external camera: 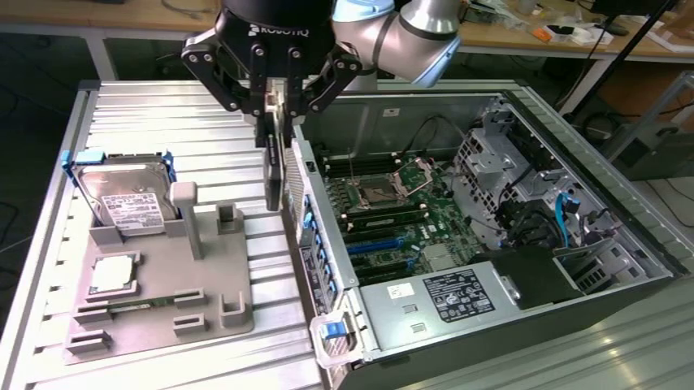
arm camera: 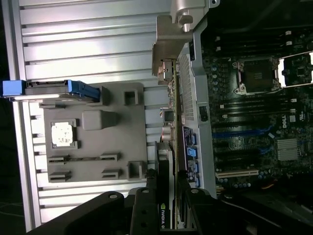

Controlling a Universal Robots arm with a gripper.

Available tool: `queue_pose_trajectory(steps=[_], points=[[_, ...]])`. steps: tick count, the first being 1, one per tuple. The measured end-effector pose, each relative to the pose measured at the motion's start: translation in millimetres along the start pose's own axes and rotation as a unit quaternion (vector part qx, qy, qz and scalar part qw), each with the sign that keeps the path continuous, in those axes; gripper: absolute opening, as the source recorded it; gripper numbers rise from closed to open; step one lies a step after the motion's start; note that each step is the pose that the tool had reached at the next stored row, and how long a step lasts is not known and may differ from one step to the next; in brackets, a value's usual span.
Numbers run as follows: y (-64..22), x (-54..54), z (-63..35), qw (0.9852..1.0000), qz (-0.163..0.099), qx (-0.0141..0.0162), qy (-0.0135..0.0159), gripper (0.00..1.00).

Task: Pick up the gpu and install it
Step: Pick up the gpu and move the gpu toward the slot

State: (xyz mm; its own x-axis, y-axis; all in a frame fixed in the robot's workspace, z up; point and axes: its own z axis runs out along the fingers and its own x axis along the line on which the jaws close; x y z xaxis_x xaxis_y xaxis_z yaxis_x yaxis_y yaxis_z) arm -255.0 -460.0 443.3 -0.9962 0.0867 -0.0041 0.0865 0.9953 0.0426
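My gripper (external camera: 273,122) is shut on the gpu (external camera: 273,175), a thin dark card that hangs edge-on below the fingers. It hovers in the air just outside the open computer case's near wall (external camera: 317,244), on the exterior view's left of it, above the table slats between the case and the grey fixture tray (external camera: 217,284). In the wrist view the gpu (arm camera: 167,122) runs lengthwise away from the fingers (arm camera: 146,210), with its pale metal bracket (arm camera: 171,46) at the far end. The motherboard (external camera: 396,211) with its blue expansion slots (external camera: 382,241) lies inside the case.
The grey tray holds a silver hard drive (external camera: 125,199) in a blue-edged caddy and a CPU (external camera: 114,275). Tray posts (external camera: 184,207) stand close to the card. A silver-grey power supply (external camera: 456,296), drive cages (external camera: 493,166) and cables fill the case. Slatted aluminium table (external camera: 162,114) surrounds it.
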Motion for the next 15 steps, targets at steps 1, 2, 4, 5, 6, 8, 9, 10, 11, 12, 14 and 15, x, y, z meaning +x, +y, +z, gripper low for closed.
queue_pose_trajectory(steps=[1,2,4,5,6,8,9,10,11,12,14,15], points=[[0.1,-1.0,0.0,1.0,0.0,0.0,0.0,0.27],[0.2,-1.6,0.0,1.0,0.0,0.0,0.0,0.27],[0.3,-3.0,0.0,1.0,0.0,0.0,0.0,0.27],[0.3,-3.7,0.0,1.0,0.0,0.0,0.0,0.27],[0.4,-4.4,0.0,1.0,0.0,0.0,0.0,0.27],[0.5,-6.0,0.0,1.0,0.0,0.0,0.0,0.27],[0.6,-6.7,0.0,1.0,0.0,0.0001,0.0,0.27],[0.7,-7.4,0.0,1.0,0.0,0.0,0.0,0.27],[0.7,-8.1,0.0,1.0,0.0,0.0,0.0,0.27],[0.8,-8.8,0.1,1.0,0.0,0.0,0.0,0.27],[0.9,-10.3,0.0,1.0,0.0,0.0,0.0,0.27],[1.0,-11.1,0.1,1.0,0.0,0.0,0.0,0.27]])
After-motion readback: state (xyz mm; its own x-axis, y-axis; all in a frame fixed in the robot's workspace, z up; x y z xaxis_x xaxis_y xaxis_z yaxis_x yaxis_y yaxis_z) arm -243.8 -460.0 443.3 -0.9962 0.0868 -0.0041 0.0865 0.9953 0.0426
